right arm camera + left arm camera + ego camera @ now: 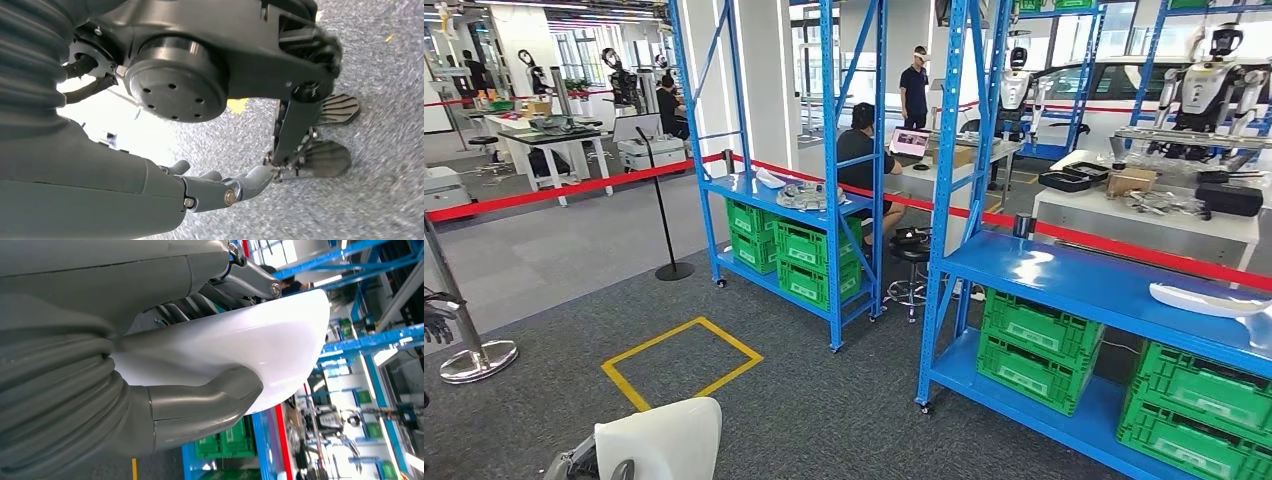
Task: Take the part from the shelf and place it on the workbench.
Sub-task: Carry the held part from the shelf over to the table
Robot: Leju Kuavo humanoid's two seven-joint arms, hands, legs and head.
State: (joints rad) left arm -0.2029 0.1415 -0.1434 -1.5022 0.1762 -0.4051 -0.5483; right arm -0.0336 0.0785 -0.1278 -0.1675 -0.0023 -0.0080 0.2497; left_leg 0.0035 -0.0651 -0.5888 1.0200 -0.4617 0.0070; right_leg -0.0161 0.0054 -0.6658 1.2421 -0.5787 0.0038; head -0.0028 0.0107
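The left hand (pixel 165 365) was closed around the white part (pixel 260 347), with the thick grey thumb (pixel 210 400) pressed against its curved underside and the darker fingers (pixel 250 277) clamped over the opposite face. In the head view the same white part (pixel 659 440) was seen low at the frame's bottom edge, held above the grey carpet (pixel 824 410) and near a yellow square (pixel 682 362) marked on the floor. The right hand (pixel 220 187) was empty, its fingers loosely extended and apart, hanging over the carpet. Ahead, 2 blue shelf racks were seen: the nearer rack (pixel 1114 290) carried another white part (pixel 1209 300) on its upper level and green crates (pixel 1034 345) below, while the farther rack (pixel 794 200) held green crates too. Behind them, a seated person (pixel 864 150) was placed at a counter (pixel 964 165) with a laptop (pixel 910 142).
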